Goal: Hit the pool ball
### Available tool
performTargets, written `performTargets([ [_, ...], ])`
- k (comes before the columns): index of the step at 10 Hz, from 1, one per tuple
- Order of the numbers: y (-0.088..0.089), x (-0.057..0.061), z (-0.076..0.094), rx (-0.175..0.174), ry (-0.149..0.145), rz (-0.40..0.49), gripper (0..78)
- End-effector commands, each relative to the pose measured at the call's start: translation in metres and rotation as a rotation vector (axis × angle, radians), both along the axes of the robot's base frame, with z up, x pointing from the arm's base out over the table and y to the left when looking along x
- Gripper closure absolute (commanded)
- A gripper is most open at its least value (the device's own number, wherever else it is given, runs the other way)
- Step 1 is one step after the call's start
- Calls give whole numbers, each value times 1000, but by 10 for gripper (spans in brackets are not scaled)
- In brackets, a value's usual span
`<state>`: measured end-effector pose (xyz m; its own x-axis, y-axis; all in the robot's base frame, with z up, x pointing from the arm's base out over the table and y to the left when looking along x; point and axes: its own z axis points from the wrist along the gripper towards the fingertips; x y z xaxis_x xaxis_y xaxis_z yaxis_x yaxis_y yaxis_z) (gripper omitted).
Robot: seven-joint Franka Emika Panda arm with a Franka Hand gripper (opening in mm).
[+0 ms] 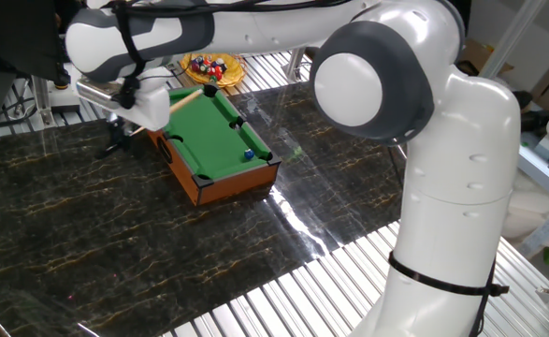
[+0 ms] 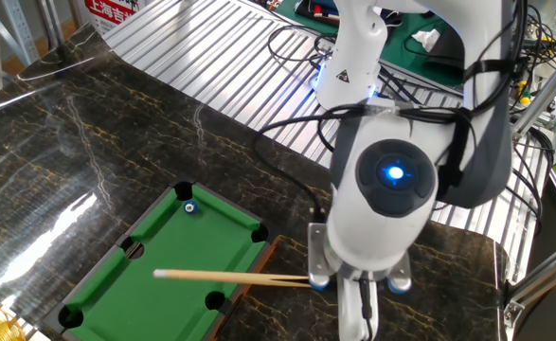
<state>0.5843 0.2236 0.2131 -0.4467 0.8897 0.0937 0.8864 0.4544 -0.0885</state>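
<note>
Gripper (image 2: 358,281) closed on cue stick (image 2: 230,278), holding it across felt; pool ball (image 2: 190,207) lying to one side, off stick's axis, toward far corner pocket.

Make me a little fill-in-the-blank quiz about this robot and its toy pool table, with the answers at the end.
1. The felt of the pool table is ____.
2. The tiny pool ball is ____ in colour.
3. The long thin thing lying across the felt is a wooden ____ stick.
4. The pool ball sits near a ____ pocket of the pool table, apart from the stick's tip.

Missing words: green; blue; cue; corner
</note>
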Motion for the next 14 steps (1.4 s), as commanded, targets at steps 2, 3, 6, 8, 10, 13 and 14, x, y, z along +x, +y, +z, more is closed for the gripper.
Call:
performTargets([
  [2,30,19,-5,52,-65,-408,764],
  [3,29,19,-5,52,-84,-435,764],
  [6,29,19,-5,55,-102,-509,764],
  [8,29,19,-5,62,-102,-558,764],
  [10,26,21,-6,100,-89,-586,764],
  [13,15,26,-16,108,-94,-598,764],
  [14,15,28,-20,107,-101,-601,764],
])
